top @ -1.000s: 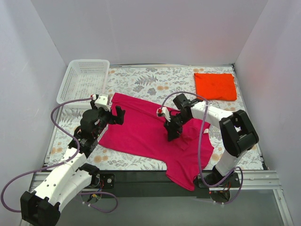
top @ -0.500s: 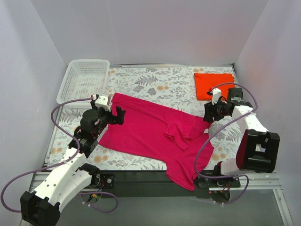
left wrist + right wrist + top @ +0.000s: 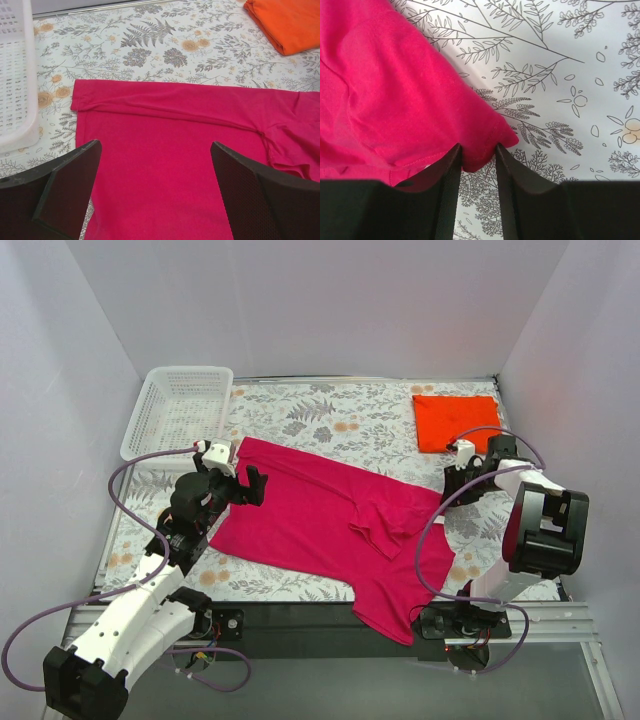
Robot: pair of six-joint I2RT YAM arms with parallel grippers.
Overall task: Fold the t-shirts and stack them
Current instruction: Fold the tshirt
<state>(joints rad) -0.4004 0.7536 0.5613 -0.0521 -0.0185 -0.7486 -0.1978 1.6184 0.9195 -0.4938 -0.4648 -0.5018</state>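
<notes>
I'm spreading the pink t-shirt (image 3: 385, 85): right gripper (image 3: 478, 152) pinches its shoulder corner, left gripper (image 3: 155, 147) hangs open; next, probably a gentle outward tug.

On the surface (image 3: 340, 415), the magenta-pink cotton t-shirt (image 3: 310, 510) is lying centrally, the orange-red cotton t-shirt (image 3: 457, 422) behind-right, the white plastic mesh basket (image 3: 188, 370) behind-left.

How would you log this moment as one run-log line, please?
pink t-shirt partly folded | orange t-shirt folded, far right | left hand open above pink t-shirt | right hand straddling shoulder corner, grip unclear
</notes>
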